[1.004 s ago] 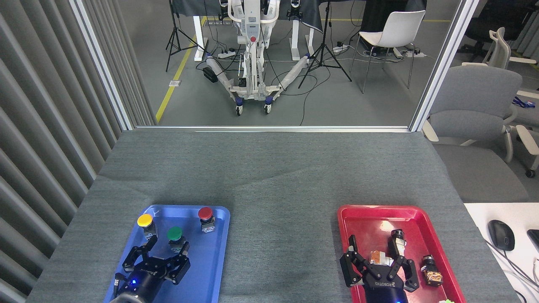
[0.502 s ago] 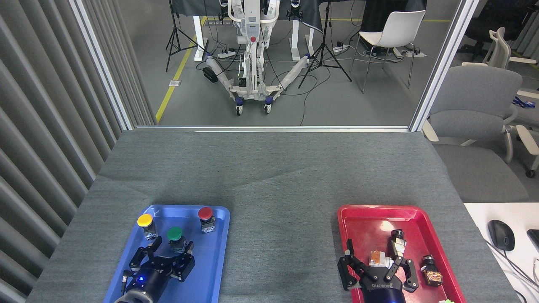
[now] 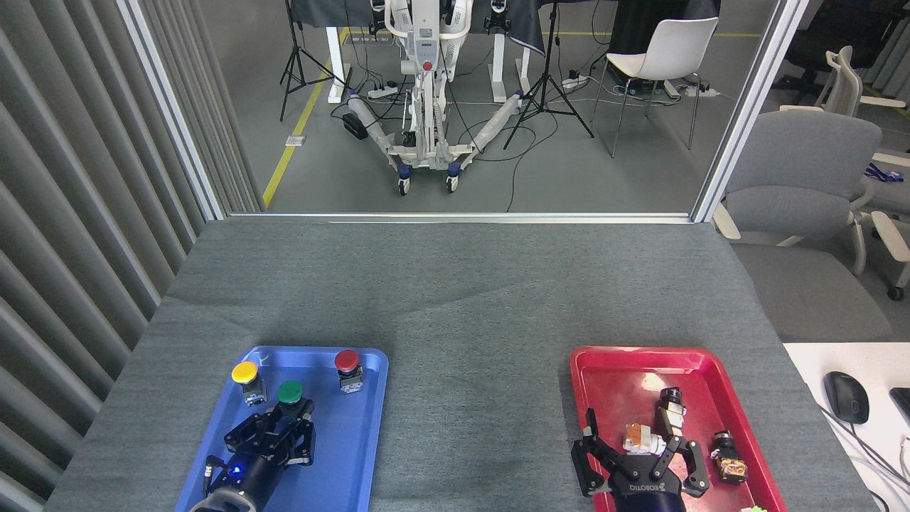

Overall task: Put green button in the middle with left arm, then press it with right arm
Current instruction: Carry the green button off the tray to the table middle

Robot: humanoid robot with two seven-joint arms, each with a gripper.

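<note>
The left gripper clamps the green button — round green cap, dark base — at its fingertips.

This is a robotics lab. Past the grey-clothed worktop, a white wheeled robot stand sits on the grey floor among trailing cables and power strips, with black tripods on either side and yellow tape lines marking the floor. Office chairs and a computer mouse sit off to the right.
</note>
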